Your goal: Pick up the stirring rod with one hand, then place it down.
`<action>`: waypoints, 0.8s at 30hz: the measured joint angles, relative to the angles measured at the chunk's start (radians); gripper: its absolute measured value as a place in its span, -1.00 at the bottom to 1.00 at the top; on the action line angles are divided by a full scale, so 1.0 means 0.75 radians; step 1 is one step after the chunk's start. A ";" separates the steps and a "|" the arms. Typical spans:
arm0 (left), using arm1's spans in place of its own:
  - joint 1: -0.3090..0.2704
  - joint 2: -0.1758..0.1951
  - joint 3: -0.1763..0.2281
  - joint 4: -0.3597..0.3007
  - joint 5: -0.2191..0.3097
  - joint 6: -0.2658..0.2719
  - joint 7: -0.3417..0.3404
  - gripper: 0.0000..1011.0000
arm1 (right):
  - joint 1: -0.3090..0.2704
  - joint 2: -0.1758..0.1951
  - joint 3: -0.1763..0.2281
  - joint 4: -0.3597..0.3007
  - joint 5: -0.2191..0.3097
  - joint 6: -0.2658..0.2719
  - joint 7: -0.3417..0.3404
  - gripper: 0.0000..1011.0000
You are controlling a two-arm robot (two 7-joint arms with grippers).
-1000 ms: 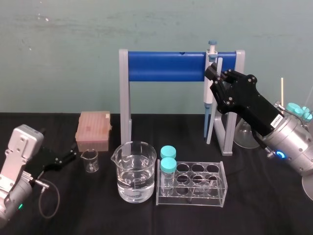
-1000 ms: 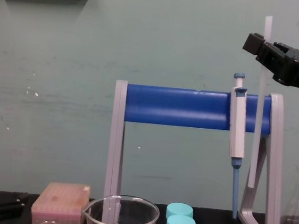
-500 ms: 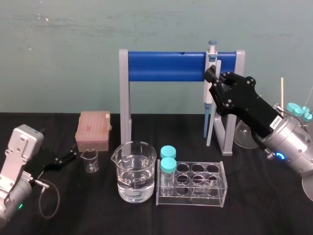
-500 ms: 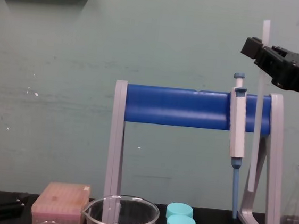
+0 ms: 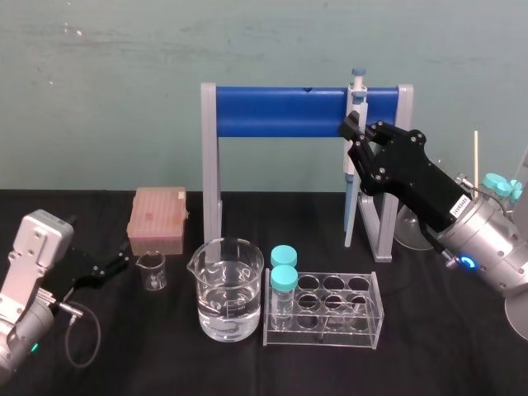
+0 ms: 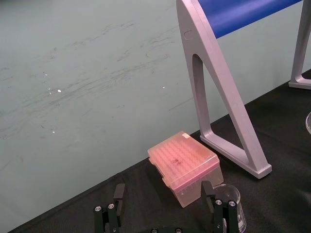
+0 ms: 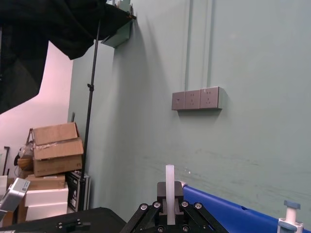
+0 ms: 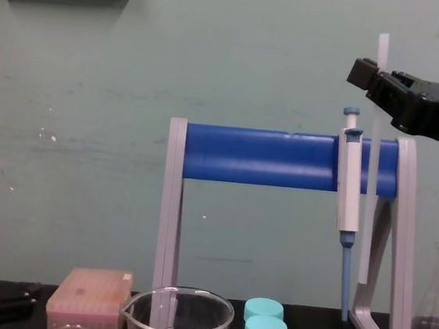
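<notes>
"While the blocky black jaws of the right gripper (image 8: 368, 74) stand closed to a narrow slot, what sits between them?" the desk asks.

"1 long, thin, translucent-white, glass-like stirring rod (image 8: 366, 243), pinched near its top end, with a short stub above the fingers. It hangs upright, just beside the grey-white pipette with the blue tip (image 8: 348, 186) on the grey stand with the blue crossbar (image 8: 259, 157). Its lower end looks clear of the black table (image 5: 165, 355)."

"How will it handle?"

"By my judgement it is light, stiff, smooth and breakable. A hold so near the top leaves a long length free, so a knock against the stand's leg or the pipette could chip it or twist it between the pads. A grip nearer the middle would be steadier. Setting it down calls for a slow descent, and a round rod may roll."

"And the other arm?"

"The left gripper (image 6: 165, 216) sits parked low at the table's left, its 2 fingers spread wide and holding nothing, near the pink tip box (image 6: 187, 165) and the small glass beaker (image 5: 151, 271)."
</notes>
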 joint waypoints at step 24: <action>0.000 0.000 0.000 0.000 0.000 0.000 0.000 0.98 | 0.003 -0.001 -0.010 0.004 -0.002 0.003 0.003 -0.86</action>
